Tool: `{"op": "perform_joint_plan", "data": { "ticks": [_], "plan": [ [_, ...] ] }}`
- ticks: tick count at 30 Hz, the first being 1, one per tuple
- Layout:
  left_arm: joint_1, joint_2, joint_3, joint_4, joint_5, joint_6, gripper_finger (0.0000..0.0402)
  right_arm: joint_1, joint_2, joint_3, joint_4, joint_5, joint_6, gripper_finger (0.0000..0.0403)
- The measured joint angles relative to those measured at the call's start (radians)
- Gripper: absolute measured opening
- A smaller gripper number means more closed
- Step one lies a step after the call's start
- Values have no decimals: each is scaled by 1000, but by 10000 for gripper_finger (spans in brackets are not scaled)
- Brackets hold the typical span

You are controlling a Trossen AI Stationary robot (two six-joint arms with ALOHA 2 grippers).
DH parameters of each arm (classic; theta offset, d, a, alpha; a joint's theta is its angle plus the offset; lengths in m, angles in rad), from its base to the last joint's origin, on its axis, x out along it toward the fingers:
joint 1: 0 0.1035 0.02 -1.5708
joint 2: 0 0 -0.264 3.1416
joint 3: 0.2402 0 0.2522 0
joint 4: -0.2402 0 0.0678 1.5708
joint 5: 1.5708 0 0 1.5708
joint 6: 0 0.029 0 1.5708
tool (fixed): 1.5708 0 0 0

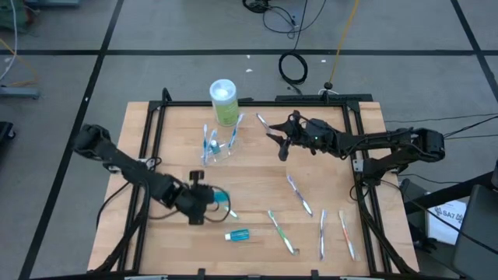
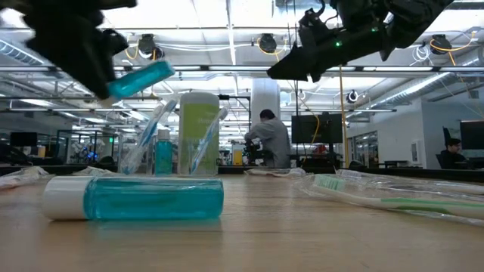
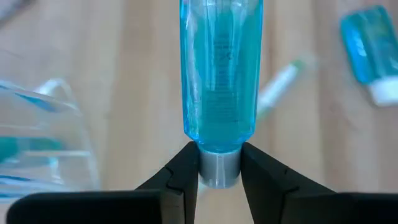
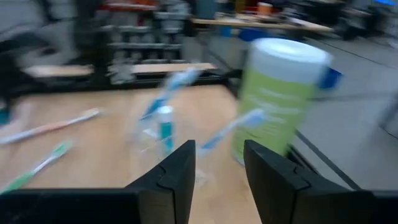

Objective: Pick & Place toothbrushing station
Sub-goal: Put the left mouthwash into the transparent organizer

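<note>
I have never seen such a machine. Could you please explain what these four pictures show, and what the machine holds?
These are two robot arms at a wooden table, each ending in a two-finger gripper. One picture looks down from above, one looks level across the table top, and two come from cameras on the arms' wrists.

The left gripper holds a blue mouthwash bottle by its cap, lifted off the table. The right gripper is open and holds nothing; it hangs above the table, facing the clear cup.

The cup stands in front of a green canister and already holds toothbrushes and a blue bottle. A second bottle and several toothbrushes lie on the table. People sit in the room behind.
</note>
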Motion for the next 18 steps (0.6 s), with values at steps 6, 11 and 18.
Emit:
{"op": "perform_joint_plan", "data": {
  "ticks": [6,11,18],
  "plan": [
    [105,-13,0,72,-83,240,102,36,12,0,68,-172,-46,130],
    [179,-9,0,215,-180,504,102,88,57,1,112,-171,-66,157],
    [269,-9,0,386,-226,757,102,127,112,0,116,-169,-59,219]
  ]
}}
